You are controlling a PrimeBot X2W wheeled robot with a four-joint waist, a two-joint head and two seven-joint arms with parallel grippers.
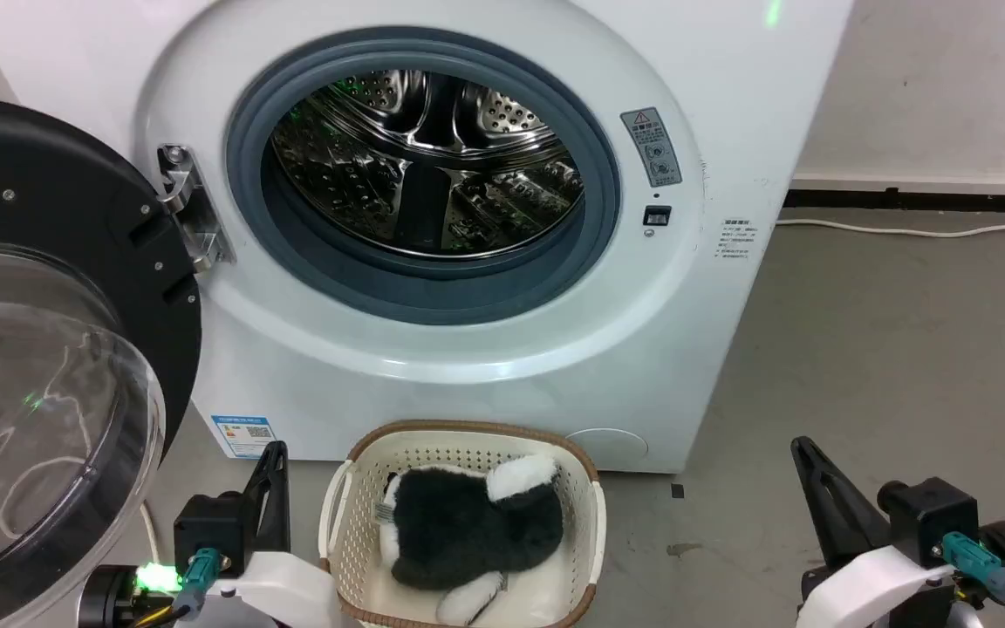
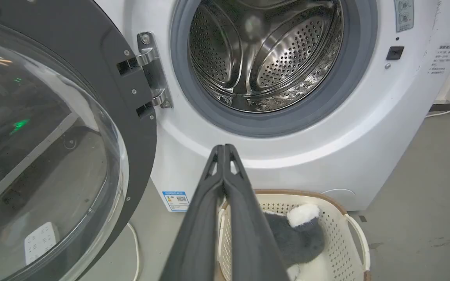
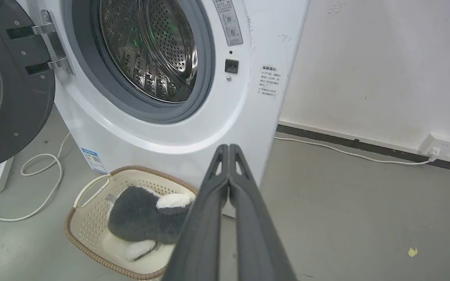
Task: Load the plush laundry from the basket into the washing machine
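The washing machine (image 1: 729,87) stands with its round door (image 1: 58,262) swung wide open to the left, and the steel drum (image 1: 424,166) looks empty, so the way in is ready. The basket (image 1: 468,429) sits on the floor (image 1: 886,349) just in front of the machine. The plush laundry (image 1: 468,523) lies inside it, so I judge that loading is not yet begun: grasping, lifting and putting in are all left. The left gripper (image 2: 224,150) and the right gripper (image 3: 229,148) have their fingers pressed together and hold nothing. A blue sticker (image 1: 243,434) with a QR code, a grey warning label (image 1: 651,146) and some small print (image 1: 734,240) are too small to read.
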